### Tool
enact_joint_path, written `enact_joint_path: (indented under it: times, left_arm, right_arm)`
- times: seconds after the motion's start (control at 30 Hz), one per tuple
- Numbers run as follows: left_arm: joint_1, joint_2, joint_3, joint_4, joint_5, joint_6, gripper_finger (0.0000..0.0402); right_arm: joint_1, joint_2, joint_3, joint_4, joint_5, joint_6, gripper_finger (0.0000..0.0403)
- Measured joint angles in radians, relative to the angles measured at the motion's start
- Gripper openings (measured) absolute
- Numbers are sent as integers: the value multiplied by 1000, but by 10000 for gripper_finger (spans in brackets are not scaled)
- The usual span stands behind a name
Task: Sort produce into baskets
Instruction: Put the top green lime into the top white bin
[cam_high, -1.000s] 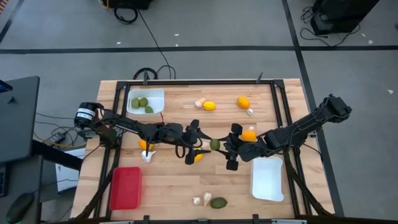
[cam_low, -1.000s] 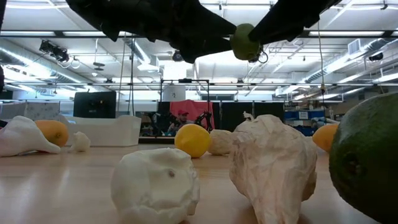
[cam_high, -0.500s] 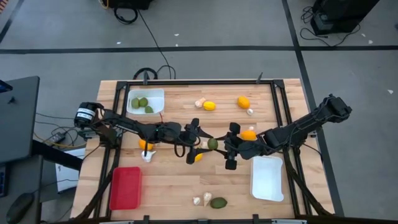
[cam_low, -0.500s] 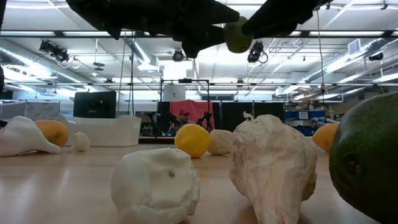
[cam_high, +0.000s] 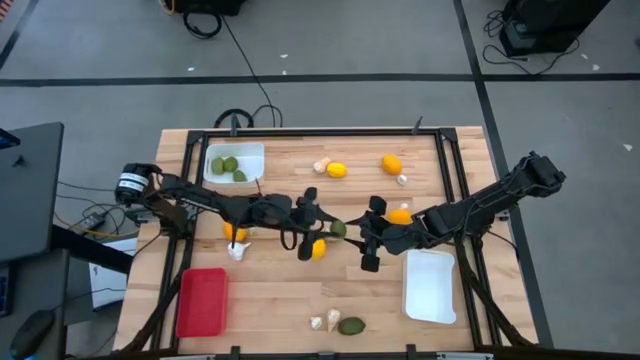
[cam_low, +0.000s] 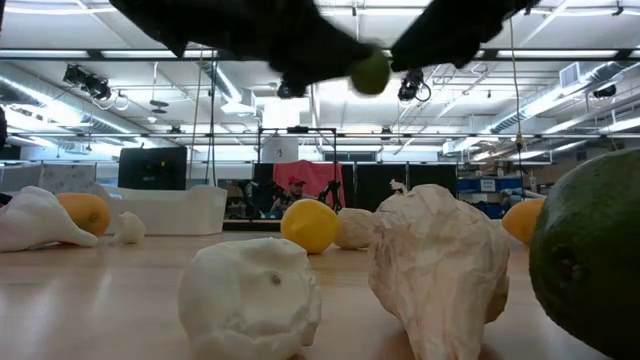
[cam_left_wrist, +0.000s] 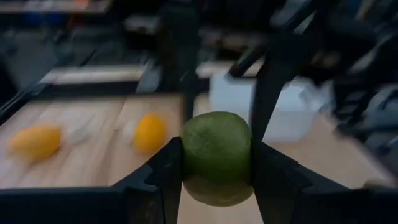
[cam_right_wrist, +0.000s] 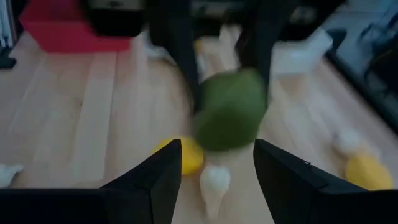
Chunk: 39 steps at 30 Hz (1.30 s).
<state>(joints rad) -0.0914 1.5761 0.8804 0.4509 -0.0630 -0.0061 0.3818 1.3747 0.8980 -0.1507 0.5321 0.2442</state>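
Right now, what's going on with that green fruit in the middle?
Left gripper shut on green fruit, midair. Right gripper open, facing it. Nothing in the way.

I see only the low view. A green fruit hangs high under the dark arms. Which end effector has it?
Observer: The left wrist view shows the left end effector with both fingers pressed on the green fruit.
Operator: Over which part of the table does it hang?
Observer: From above, it is over the middle of the table, just beside a yellow fruit that lies below.
Operator: I see a white tray far on my left, but not inside it. What is in it?
Observer: The high view shows three green ones in that white tray, at the far left corner.
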Motion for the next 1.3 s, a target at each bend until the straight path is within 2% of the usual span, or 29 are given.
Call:
enact_joint_path:
  times: [0.27, 0.43, 0.57, 0.7, 0.8, 0.9, 1.03, 1.13, 1.3]
  left_arm:
    - [66, -229, -1, -479, -268, -4, 176]
    - [163, -360, -1, -738, -388, -57, 176]
    - [276, -413, -2, -904, -411, -125, 177]
    - [392, -416, -2, -1088, -513, -198, 177]
    - [472, -395, -4, -1123, -536, -227, 177]
    - [538, -389, -32, -1083, -530, -214, 177]
    - [620, -386, -90, -1015, -458, -193, 182]
    - [669, -386, -129, -977, -416, -191, 197]
    - [734, -386, -171, -971, -410, -188, 241]
  right_arm:
    - [14, 0, -4, -92, -21, 151, 208]
    - [28, 4, -5, -86, -41, 183, 208]
    - [42, 29, -6, -74, -39, 281, 208]
    - [49, 62, -6, -50, -54, 329, 208]
    - [56, 109, -6, -33, -55, 326, 208]
    - [56, 172, -6, 7, -55, 299, 208]
    - [52, 251, -6, 75, -39, 261, 208]
    - [44, 278, -6, 125, -52, 254, 208]
    - [41, 276, -6, 181, -108, 226, 208]
